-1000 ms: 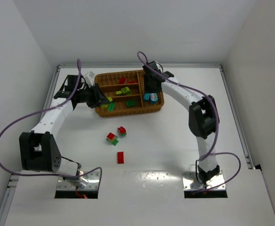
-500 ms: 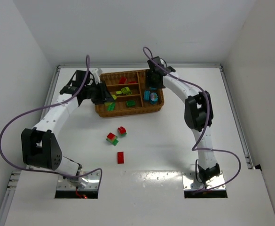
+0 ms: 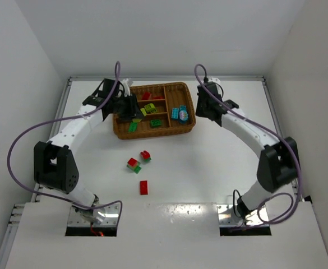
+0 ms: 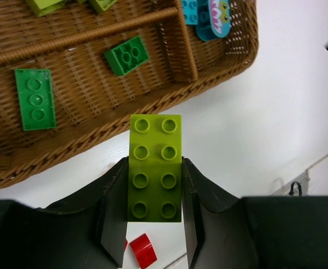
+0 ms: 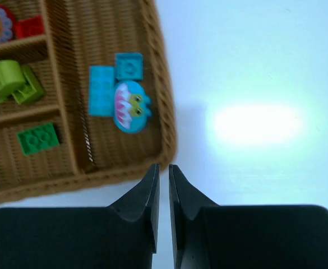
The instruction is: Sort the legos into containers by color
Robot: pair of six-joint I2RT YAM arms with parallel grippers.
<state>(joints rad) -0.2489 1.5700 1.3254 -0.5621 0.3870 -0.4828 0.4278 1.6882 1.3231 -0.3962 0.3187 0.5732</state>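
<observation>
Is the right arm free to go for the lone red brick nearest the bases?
Probably yes: the right hand is shut and empty beside the tray, and only bare table lies between it and the red brick.

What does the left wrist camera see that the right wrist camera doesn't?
Only the left wrist view: a yellow-green brick pinched between the left fingers, a red brick on the table below it, and a long green brick in the wicker tray. Only the right wrist view: red bricks in one tray slot, and the right fingers shut on nothing. Both: the wicker tray, the cyan pieces and a small green brick.
</observation>
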